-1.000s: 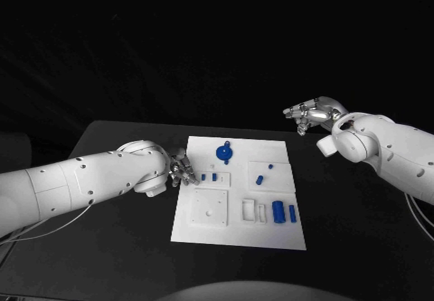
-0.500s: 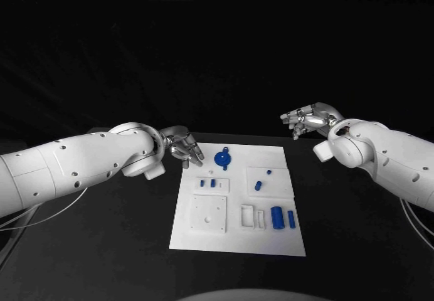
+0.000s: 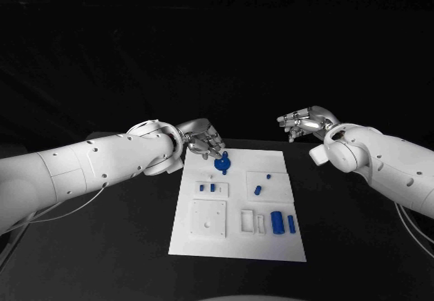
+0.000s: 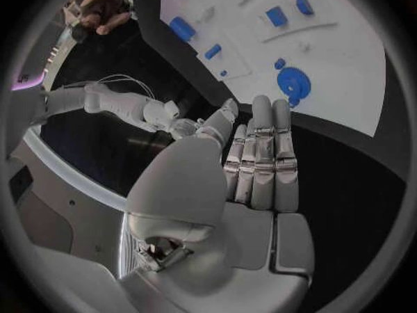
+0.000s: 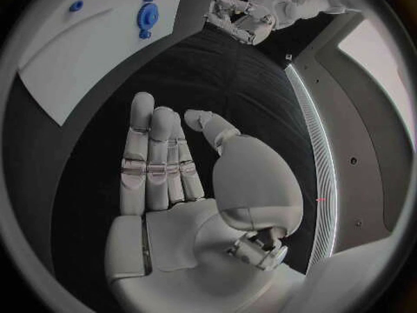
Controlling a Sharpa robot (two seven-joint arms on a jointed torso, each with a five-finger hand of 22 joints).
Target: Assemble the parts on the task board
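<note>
Two white robot arms hover over a black table [image 3: 118, 238] where the task board [image 3: 237, 241] lies flat between them, long edge running away from the robot. The left hand [image 3: 204, 143] hangs just above the board's far edge, left of centre, fingers [image 4: 260, 153] straight, side by side and holding nothing; it seems poised there to reach the blue gear [image 3: 222, 164], which sits beside it at the board's far end. The right hand [image 3: 306, 123] is raised off the far right corner, well apart from every part, its fingers [image 5: 152, 160] likewise extended and empty, probably kept clear so the left has room.

Nearer the robot, two small blue pegs [image 3: 208, 187] stand in a raised white block, and another blue piece [image 3: 258, 189] lies on the neighbouring block. To the right of the empty near-right recesses rest two blue cylinders [image 3: 284, 222], side by side. A square white plate [image 3: 209, 218] carries no blue part.
</note>
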